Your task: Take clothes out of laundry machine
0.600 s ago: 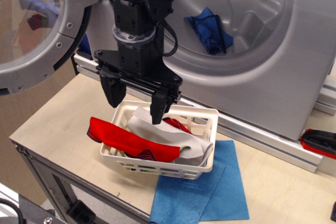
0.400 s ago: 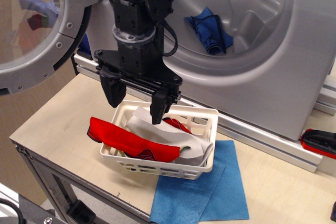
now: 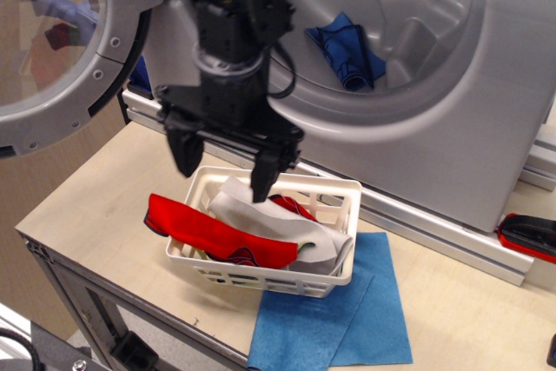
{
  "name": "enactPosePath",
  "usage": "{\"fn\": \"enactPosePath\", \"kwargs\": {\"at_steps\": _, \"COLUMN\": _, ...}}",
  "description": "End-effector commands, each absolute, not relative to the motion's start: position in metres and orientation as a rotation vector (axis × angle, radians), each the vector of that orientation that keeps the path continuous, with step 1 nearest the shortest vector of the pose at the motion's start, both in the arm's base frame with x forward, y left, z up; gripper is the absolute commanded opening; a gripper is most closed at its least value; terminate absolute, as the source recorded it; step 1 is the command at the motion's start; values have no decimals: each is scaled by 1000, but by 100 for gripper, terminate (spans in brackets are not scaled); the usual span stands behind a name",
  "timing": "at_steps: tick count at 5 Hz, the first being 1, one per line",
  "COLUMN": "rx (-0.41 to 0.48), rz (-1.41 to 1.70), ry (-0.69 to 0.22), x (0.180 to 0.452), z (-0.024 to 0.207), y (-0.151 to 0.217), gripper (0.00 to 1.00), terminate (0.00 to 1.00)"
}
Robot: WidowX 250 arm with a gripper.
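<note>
The royal-blue cloth with dark trim [image 3: 346, 49] lies inside the drum mouth of the silver-grey laundry machine [image 3: 452, 102], towards its right side. The round glass door [image 3: 61, 41] stands open at the left. My black gripper [image 3: 224, 167] hangs open and empty just above the back rim of a white basket [image 3: 334, 277], with the right finger over a grey cloth and the left finger just left of the basket. The gripper is below and left of the blue cloth, outside the drum.
The basket holds a red cloth [image 3: 208, 232] and a grey-white cloth [image 3: 295, 232] and stands partly on a light-blue flat sheet [image 3: 347, 319]. A red and black object [image 3: 530, 236] lies at the right. The table's front-left edge is close to the basket.
The gripper and arm are slightly blurred now, showing a small movement above the basket. Cloths and basket have not moved.
</note>
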State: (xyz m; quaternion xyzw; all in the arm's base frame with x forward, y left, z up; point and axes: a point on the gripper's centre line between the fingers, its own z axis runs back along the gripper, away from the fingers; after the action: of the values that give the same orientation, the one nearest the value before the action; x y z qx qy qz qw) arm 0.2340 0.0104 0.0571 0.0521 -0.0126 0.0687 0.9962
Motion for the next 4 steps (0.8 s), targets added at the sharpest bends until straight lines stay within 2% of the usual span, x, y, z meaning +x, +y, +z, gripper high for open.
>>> {"fn": "enactPosePath", "kwargs": {"at_steps": 1, "rx": 83, "rz": 199, "ry": -175, "x": 285, "z": 79, "y": 16, "gripper": 100, "terminate": 0}}
{"fn": "enactPosePath", "kwargs": {"at_steps": 2, "rx": 77, "rz": 152, "ry": -324, "x": 313, "z": 80, "y": 20, "gripper": 100, "terminate": 0}}
{"fn": "enactPosePath", "kwargs": {"at_steps": 4, "rx": 40, "rz": 173, "ry": -458, "x": 358, "z": 76, "y": 26, "gripper": 100, "terminate": 0}}
